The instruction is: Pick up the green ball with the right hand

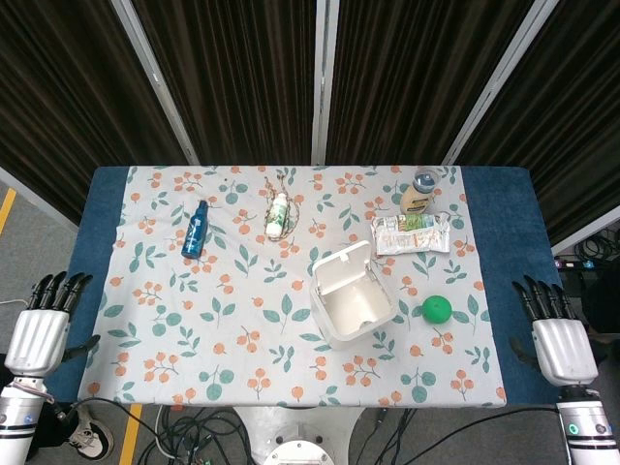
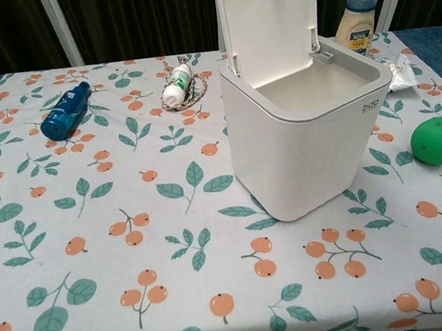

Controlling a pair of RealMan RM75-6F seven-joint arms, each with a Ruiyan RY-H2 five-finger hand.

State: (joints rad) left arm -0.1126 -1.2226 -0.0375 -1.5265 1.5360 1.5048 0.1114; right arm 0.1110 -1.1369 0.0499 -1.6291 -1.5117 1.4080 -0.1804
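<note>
The green ball (image 1: 436, 309) lies on the flowered cloth just right of the white bin; the chest view shows the green ball (image 2: 439, 141) at the right edge. My right hand (image 1: 559, 340) hangs off the table's right side, well right of the ball, fingers straight and apart, holding nothing. My left hand (image 1: 41, 327) is off the left side, open too. Neither hand shows in the chest view.
A white bin (image 1: 349, 295) with its lid up stands mid-table. Behind the ball lie a snack packet (image 1: 412, 233) and a sauce bottle (image 1: 418, 197). A blue bottle (image 1: 195, 231) and a white bottle (image 1: 278, 214) lie at the back left.
</note>
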